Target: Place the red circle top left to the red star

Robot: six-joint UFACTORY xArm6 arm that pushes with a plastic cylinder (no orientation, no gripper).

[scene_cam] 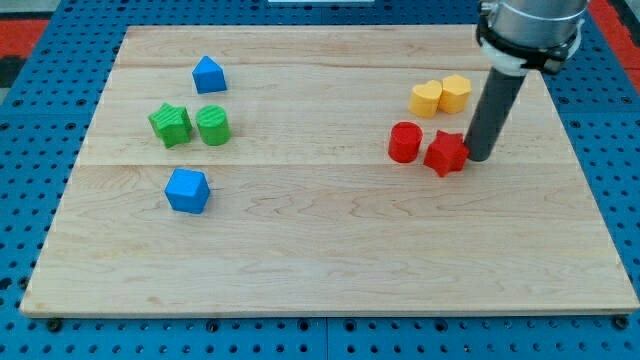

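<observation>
The board (330,240) looked like pale, smooth wood with visible grain, laid in planks. Beneath it sat a blue pegboard bench (30,200), perforated and matt. The red circle (404,142) and red star (445,153) appeared smooth matt plastic. The rod (493,112) was dark, with a slight sheen

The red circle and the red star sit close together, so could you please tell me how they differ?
The red circle is a round cylinder; the red star has pointed edges. The red circle lies toward the view's left of the pair, the red star toward the view's right and slightly lower. My tip rests against the red star's right side, away from the red circle. Both are red and similar in size.
</observation>
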